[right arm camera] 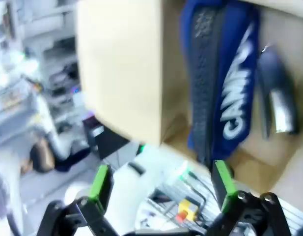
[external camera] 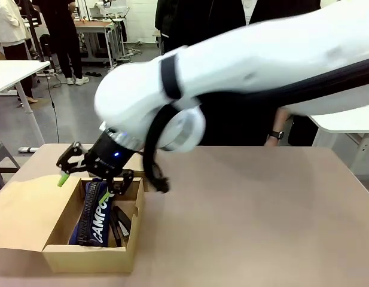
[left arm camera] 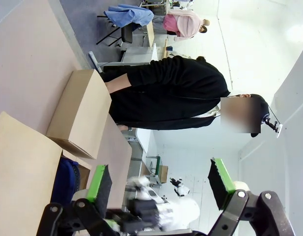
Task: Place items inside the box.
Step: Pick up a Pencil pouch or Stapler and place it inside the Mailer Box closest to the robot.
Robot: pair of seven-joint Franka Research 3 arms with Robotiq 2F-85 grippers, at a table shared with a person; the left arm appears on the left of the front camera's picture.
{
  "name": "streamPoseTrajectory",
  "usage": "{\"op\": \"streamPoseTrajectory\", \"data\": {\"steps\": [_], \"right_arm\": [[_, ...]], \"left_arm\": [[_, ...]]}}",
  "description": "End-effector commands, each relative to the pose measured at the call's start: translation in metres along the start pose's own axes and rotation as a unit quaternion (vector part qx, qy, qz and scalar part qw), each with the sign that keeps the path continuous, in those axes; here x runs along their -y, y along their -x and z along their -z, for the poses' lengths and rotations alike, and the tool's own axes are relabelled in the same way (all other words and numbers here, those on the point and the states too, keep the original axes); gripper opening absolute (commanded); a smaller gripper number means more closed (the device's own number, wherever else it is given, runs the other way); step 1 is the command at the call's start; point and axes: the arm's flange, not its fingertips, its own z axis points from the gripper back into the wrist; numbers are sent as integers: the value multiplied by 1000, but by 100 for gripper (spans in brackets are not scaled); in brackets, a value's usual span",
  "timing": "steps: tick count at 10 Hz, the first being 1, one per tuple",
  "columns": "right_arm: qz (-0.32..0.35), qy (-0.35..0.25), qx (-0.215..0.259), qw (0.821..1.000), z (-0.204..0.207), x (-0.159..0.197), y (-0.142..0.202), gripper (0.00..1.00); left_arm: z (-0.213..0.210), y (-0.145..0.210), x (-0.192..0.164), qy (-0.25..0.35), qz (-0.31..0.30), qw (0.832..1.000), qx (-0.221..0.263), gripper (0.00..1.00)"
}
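Across the tan desk (external camera: 250, 203), my right pincer (external camera: 91, 181) hung empty, fingers apart, over the box (external camera: 88, 256) holding the navy pouch (external camera: 93, 212) and what looked like a stapler (external camera: 122, 225); I judged one drop done, with no other item left to fetch.

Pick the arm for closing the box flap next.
Right, probably. The right gripper, open, hangs just over the box's far end, next to the flap lying open flat. The left gripper is open too, but points across at the person, not down at the box.
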Motion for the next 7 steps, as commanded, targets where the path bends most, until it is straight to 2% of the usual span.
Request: {"op": "streamPoseTrajectory", "data": {"steps": [1, 2, 3, 4, 5, 7], "right_arm": [[-91, -210, -70, 971, -113, 92, 79, 100], [-90, -239, -55, 965, -133, 112, 97, 100], [-78, -247, -18, 966, -143, 128, 107, 100], [4, -205, 55, 977, -130, 127, 110, 100], [-94, -165, 1, 982, -75, -18, 21, 100], [-94, -165, 1, 982, -75, -18, 21, 100]], "left_arm": [[0, 2, -2, 10, 7, 1000, 0, 100], [0, 2, -2, 10, 7, 1000, 0, 100], [0, 2, -2, 10, 7, 1000, 0, 100], [0, 2, -2, 10, 7, 1000, 0, 100], [0, 2, -2, 10, 7, 1000, 0, 100], [0, 2, -2, 10, 7, 1000, 0, 100]]}}
